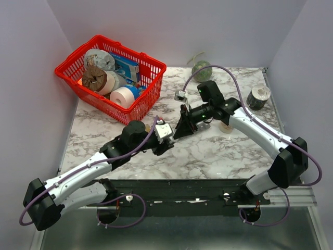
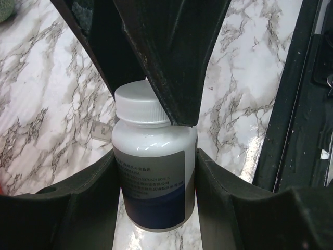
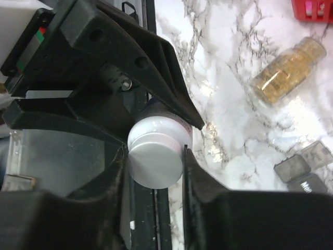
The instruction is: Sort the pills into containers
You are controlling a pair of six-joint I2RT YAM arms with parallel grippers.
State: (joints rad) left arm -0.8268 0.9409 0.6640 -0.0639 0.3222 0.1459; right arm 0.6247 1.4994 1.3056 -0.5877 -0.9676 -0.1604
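Observation:
The pills (image 3: pixel 289 70) are tan-yellow pieces in a clear vial lying on the marble, seen in the right wrist view at upper right. One end of the dark-grey container strip (image 3: pixel 304 167) shows at that view's right edge. My left gripper (image 2: pixel 156 156) is shut on the body of a white-capped bottle (image 2: pixel 153 182) with a grey and blue label. My right gripper (image 3: pixel 155 156) is closed around that bottle's white cap (image 3: pixel 155 159). The two grippers meet at mid-table, left (image 1: pixel 169 139) and right (image 1: pixel 179 130). The top view shows part of the strip.
A red wire basket (image 1: pixel 138 107) with tape rolls stands at the back left. A green ball (image 1: pixel 201 70) and a dark jar (image 1: pixel 258 97) sit at the back right. A beige round object (image 1: pixel 227 127) lies under the right arm. The table's black front rail (image 2: pixel 291 104) is near.

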